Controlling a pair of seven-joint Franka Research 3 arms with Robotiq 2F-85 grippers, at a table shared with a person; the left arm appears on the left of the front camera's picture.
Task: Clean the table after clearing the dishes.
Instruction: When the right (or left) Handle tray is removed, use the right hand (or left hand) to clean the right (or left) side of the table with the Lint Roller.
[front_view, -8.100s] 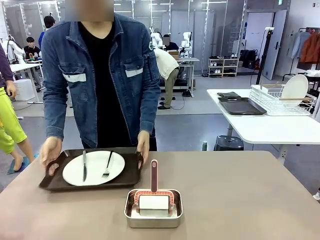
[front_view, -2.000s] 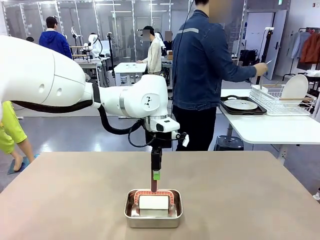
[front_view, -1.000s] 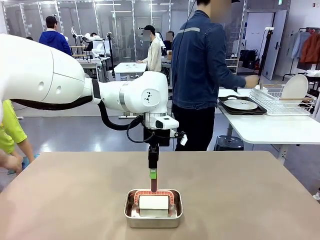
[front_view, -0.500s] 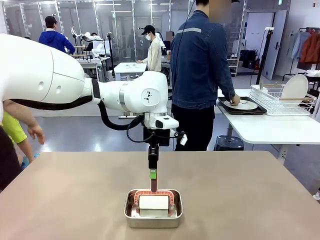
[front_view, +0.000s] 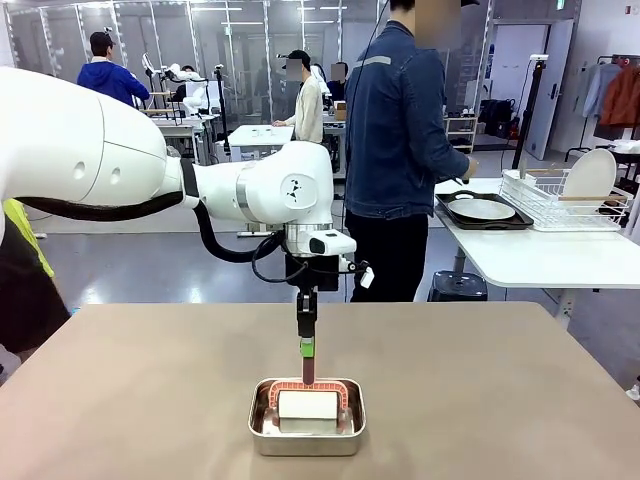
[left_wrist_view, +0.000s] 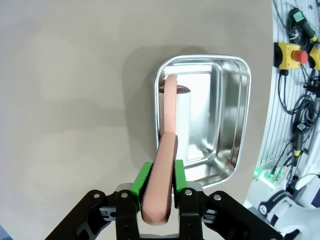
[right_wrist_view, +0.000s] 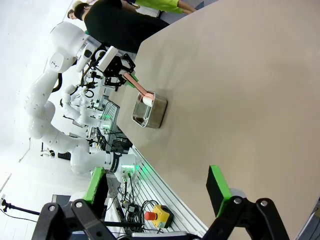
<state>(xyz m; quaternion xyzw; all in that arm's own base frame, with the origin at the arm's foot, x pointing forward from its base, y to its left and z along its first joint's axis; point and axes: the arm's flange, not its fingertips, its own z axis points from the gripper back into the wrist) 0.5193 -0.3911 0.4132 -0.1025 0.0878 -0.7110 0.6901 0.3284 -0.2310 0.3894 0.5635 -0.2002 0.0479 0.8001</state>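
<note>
My left gripper (front_view: 307, 346) hangs over the middle of the beige table (front_view: 500, 400), shut on the upright pink handle of a white roller (front_view: 307, 404). The roller rests in a small steel pan (front_view: 345, 440). In the left wrist view the green pads (left_wrist_view: 142, 176) clamp the pink handle (left_wrist_view: 167, 125) on both sides, above the pan (left_wrist_view: 235, 125). My right gripper (right_wrist_view: 157, 185) is open with nothing between its fingers, above the table (right_wrist_view: 240, 100). The dishes are off the table: a white plate lies on a dark tray (front_view: 505, 222) on the white side table.
A person (front_view: 400, 150) stands with their back to me between the beige table and the white side table (front_view: 540, 255), hand near the tray. A white wire rack (front_view: 560, 205) there holds an upright plate (front_view: 590, 175). The right wrist view shows the pan (right_wrist_view: 150, 111) and the left arm farther off.
The tray with plate and cutlery has gone from the beige table to the side table. My left arm came in over the pan, shifted slightly left on the handle, and now holds still.
</note>
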